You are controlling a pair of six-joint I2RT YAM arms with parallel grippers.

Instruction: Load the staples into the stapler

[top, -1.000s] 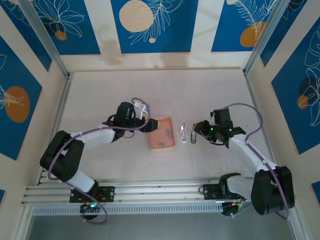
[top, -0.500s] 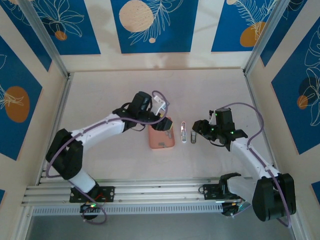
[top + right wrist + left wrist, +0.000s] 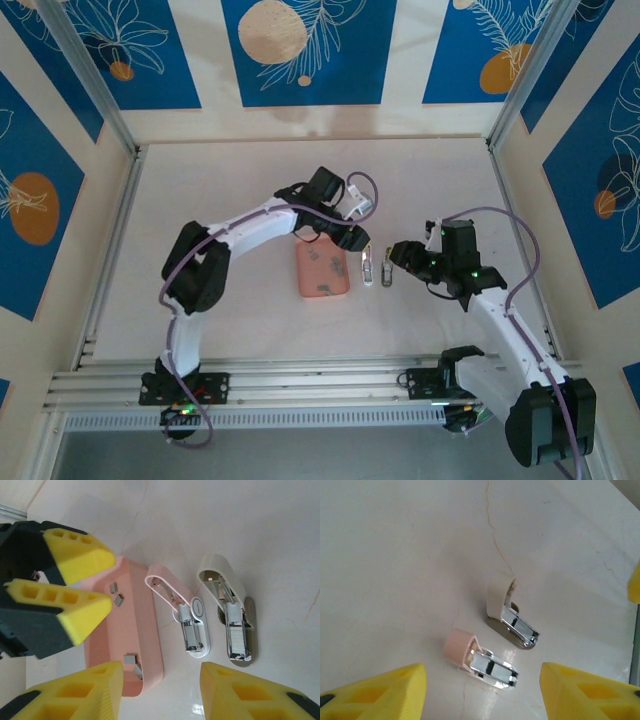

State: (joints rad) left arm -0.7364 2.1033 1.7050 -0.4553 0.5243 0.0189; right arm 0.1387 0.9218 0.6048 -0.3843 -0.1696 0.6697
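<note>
Pale tabletop (image 3: 250,180), blue leaf-patterned wall panels (image 3: 305,50), aluminium rail (image 3: 300,385) along near edge

You've got 2 arms, left arm (image 3: 250,222) & right arm (image 3: 510,320): white link shells w/ black joint housings, plus chunky black shoulder blocks nr the bases. A lilac-grey cable (image 3: 500,215) loops off each wrist. Small green LEDs (image 3: 470,270) are lit on the right wrist. Left gripper (image 3: 111,582) has a black body & bright yellow fingers (image 3: 75,555) w/ rectangular pockets moulded in. Right gripper (image 3: 160,690) has the same yellow pocketed fingers, black at the roots.
</note>
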